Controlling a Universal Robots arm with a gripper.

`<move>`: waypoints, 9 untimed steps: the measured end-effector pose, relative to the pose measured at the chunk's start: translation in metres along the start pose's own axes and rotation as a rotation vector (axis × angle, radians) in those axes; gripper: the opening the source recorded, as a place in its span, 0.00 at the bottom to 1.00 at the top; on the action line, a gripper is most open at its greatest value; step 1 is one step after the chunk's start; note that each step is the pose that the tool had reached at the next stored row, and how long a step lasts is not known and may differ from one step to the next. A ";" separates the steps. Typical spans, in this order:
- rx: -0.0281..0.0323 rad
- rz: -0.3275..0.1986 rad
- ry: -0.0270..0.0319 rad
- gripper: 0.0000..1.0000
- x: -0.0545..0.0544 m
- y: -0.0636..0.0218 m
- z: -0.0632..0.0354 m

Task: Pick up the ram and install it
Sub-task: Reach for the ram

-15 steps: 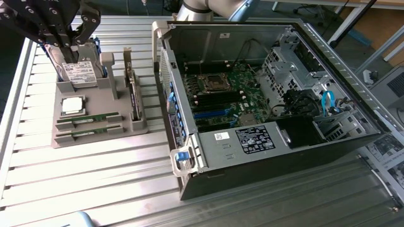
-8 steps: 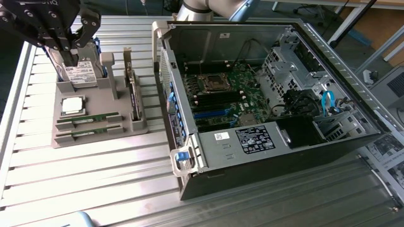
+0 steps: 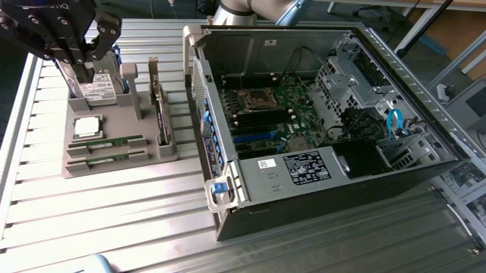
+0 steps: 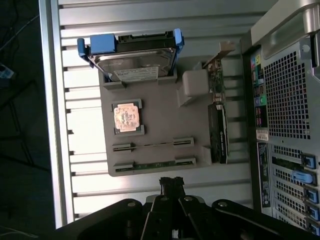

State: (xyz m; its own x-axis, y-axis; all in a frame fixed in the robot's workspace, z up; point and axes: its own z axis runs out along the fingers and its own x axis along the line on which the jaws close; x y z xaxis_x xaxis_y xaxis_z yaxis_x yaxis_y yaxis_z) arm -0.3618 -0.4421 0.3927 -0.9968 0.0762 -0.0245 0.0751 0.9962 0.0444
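While the clenched, empty pincer (image 4: 171,184) hovers above the grey holder (image 4: 160,120) on the table (image 4: 150,20), the ram (image 4: 154,164) sits slotted beside its twin (image 4: 152,145). This looks like the approach stage, and any grasp calls for opening first.

Strong light makes white glare on the metal tabletop (image 3: 83,193), mostly at the exterior view's left, while the inside of the computer case (image 3: 243,57) is dimmer and the square processor (image 4: 126,117) looks washed out in the wrist view.
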 end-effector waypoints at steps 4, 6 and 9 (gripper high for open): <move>0.0000 0.000 0.0000 0.11 0.000 -0.0043 -0.0002; 0.0000 0.000 0.0000 0.11 0.000 -0.0063 -0.0003; 0.0000 0.000 0.0000 0.11 -0.001 -0.0090 -0.0004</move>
State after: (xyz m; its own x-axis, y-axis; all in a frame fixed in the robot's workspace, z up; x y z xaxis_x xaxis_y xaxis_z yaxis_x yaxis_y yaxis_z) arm -0.3618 -0.4512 0.3927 -0.9968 0.0762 -0.0245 0.0751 0.9962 0.0444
